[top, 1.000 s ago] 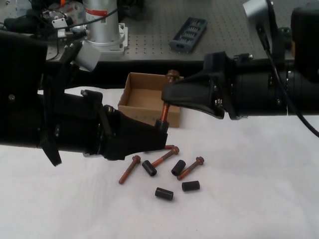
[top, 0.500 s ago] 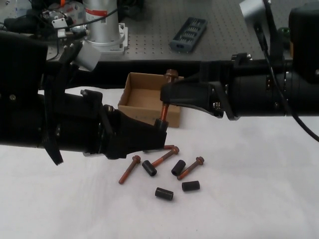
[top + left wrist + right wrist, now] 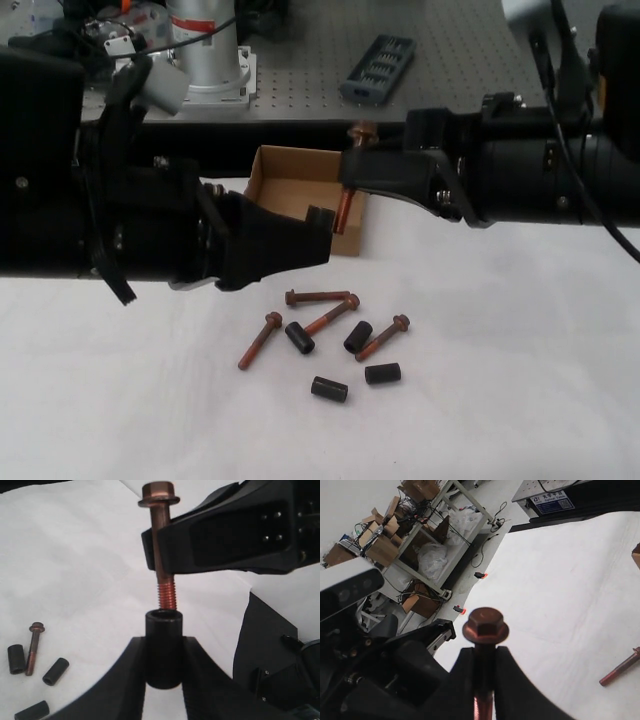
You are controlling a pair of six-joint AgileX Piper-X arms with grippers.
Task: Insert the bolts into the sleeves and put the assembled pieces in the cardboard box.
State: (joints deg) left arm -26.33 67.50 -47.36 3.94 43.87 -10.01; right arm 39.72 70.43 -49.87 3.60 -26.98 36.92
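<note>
Left gripper clamped on upright sleeve, held above the cloth by the near wall of cardboard box. Right gripper pinches bolt by its shank, head up. Threaded tip outside the sleeve, just to its right.

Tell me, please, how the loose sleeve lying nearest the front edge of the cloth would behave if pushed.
That sleeve lies on its side and looks like a short tube, so it would probably roll if pushed sideways. It looks rigid, so it should not bend. The cloth may slow it.
</note>
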